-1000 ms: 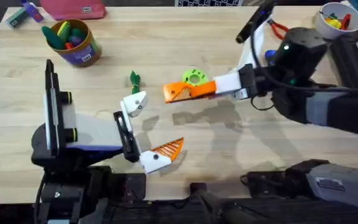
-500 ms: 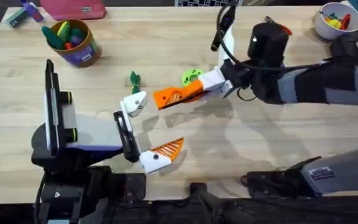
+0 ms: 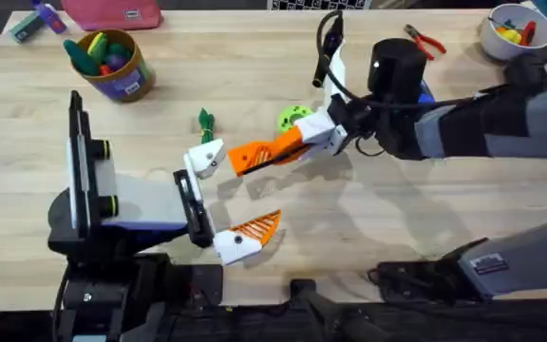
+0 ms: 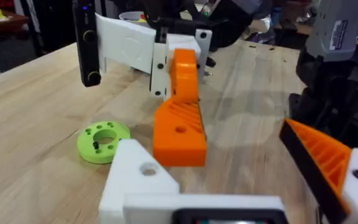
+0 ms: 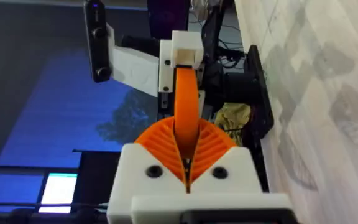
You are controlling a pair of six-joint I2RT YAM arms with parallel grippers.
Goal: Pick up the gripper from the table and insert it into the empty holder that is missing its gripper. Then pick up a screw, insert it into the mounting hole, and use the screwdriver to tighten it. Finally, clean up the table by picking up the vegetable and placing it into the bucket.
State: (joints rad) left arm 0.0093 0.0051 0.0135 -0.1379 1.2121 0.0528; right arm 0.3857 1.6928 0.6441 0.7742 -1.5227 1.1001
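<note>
At the table's far left corner stands the bucket [image 3: 114,62], a brown-gold can with a purple band, upright and holding several coloured toy pieces. Nearer the camera on that side, the left gripper [image 3: 224,201] lies low over the wood with its two mounts spread well apart: the near one carries an orange ribbed finger [image 3: 255,227], while the far one is the holder [image 3: 205,157], a bare white block with a pointed top and a round hole in its face, seen close up in the left wrist view [image 4: 137,177]. Just beyond the holder lies the vegetable [image 3: 205,121], small and dark green, flat on the table and apart from everything else. Immediately right of the holder, the gripper [image 3: 262,154], the loose orange wedge, hangs tilted with its broad end just beside the holder's point; from above I cannot tell whether they touch. In the left wrist view this wedge [image 4: 180,118] hangs just behind the holder, its blunt end low above the wood. The right gripper [image 3: 292,144] has its orange pads pressed onto the wedge's narrow end, and its own wrist view shows the wedge [image 5: 186,111] running straight out from between the closed fingers. A lime-green disc [image 3: 292,117] lies just behind the right gripper. At the far right edge sit red-handled pliers [image 3: 424,40] and a white bowl [image 3: 518,30].
</note>
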